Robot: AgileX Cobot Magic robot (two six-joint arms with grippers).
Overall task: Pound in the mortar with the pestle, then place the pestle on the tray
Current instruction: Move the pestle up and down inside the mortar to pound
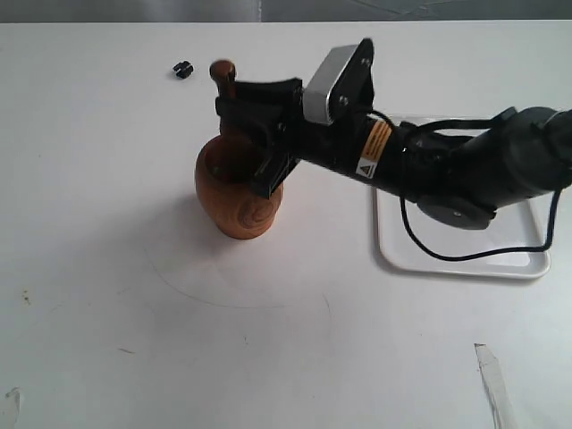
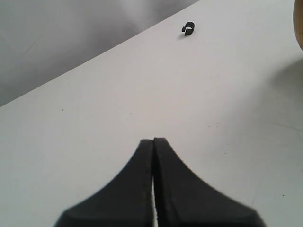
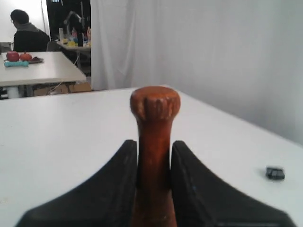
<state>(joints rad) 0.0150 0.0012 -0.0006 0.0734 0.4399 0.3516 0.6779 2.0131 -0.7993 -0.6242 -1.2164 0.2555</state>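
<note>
Over mortar [image 1: 234, 201], right end effector [image 1: 231, 105] hides pestle [image 1: 222, 71] below knobbed handle.

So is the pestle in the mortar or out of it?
In, apparently: the pestle stands over the mortar, gripped by the right gripper; its lower end is hidden behind the gripper.

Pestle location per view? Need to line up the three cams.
Exterior: pestle upper left of centre, knob sticking up above the mortar, held by the right hand.
Left wrist: not in it.
Right wrist: centre, upright between the fingers.
Shared landmark: small black clip, seen in all three views.
</note>
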